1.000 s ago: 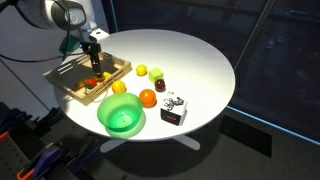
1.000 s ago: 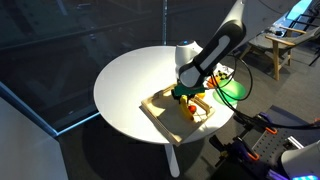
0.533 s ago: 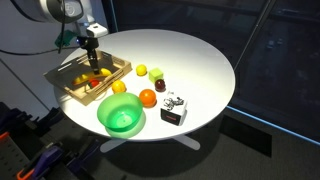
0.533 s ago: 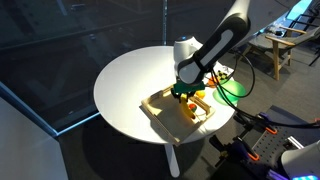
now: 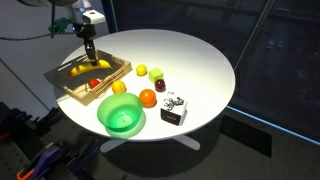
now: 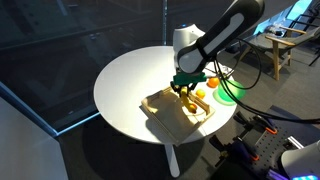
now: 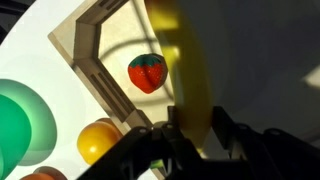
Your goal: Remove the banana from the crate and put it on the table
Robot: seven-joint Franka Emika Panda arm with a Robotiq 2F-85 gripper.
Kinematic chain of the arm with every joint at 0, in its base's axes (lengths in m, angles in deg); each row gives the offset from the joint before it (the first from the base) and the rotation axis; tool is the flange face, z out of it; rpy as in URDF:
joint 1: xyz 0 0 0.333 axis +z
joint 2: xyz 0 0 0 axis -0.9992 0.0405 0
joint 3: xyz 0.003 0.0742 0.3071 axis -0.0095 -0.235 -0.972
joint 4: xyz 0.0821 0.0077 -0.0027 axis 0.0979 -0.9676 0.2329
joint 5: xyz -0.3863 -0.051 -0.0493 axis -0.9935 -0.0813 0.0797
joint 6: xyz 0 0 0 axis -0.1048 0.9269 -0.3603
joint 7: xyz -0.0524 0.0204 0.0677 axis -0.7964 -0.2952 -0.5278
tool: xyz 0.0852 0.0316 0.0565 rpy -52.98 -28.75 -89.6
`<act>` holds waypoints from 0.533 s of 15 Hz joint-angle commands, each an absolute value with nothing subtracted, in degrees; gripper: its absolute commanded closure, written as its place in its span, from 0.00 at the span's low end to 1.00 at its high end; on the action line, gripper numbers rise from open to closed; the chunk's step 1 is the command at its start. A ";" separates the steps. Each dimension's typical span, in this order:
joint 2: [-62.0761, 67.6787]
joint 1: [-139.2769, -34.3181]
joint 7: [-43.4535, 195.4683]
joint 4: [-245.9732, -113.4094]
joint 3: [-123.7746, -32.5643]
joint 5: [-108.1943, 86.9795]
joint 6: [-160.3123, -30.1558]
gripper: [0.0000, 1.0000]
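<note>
Banana [image 7: 186, 70] clamped between the closed fingers of the gripper [image 7: 190, 126]. In the wrist view the fruit runs from the fingers toward 12 o'clock and out of frame, so where along its length it is held cannot be told.

Position: in an exterior view the gripper [image 5: 90, 54] hangs over the far part of the crate [image 5: 113, 78] and appears raised above its floor. In the wrist view a strawberry [image 7: 146, 72] lies on the crate floor at 9 o'clock from the banana, and the crate wall runs just beside it.

Step in hand, as judged: carry out of the crate, then place on the table [image 5: 195, 55].

Notes for doing it well:
- Lift straight up first, so the free end clears the low wall before any sideways move.
- Keep the squeeze steady. A long overhang could pivot in the fingers.
- Head for the bare tabletop at roughly 2 o'clock from the crate in that exterior view. The green bowl [image 5: 121, 118] and loose fruit at 4 o'clock crowd that side.
- Lower until the banana rests on the surface, then release. A drop could make it roll.
</note>
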State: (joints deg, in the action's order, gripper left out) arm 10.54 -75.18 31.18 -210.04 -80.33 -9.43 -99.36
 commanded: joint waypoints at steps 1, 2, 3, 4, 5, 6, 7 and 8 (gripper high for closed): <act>8.18 -76.01 30.31 -209.45 -79.50 -9.20 -96.33 0.85; 8.08 -76.41 30.17 -209.22 -79.32 -8.89 -95.98 0.85; 8.00 -76.84 30.00 -209.00 -79.16 -8.65 -95.66 0.85; 7.90 -77.16 29.59 -208.82 -78.91 -8.60 -95.40 0.85; 7.94 -77.66 29.36 -208.44 -78.67 -8.39 -95.09 0.85; 8.01 -78.10 29.24 -208.14 -78.49 -8.24 -94.90 0.85; 8.12 -78.54 29.11 -207.77 -78.28 -8.17 -94.66 0.85; 8.21 -79.06 29.27 -207.39 -78.15 -7.91 -94.31 0.85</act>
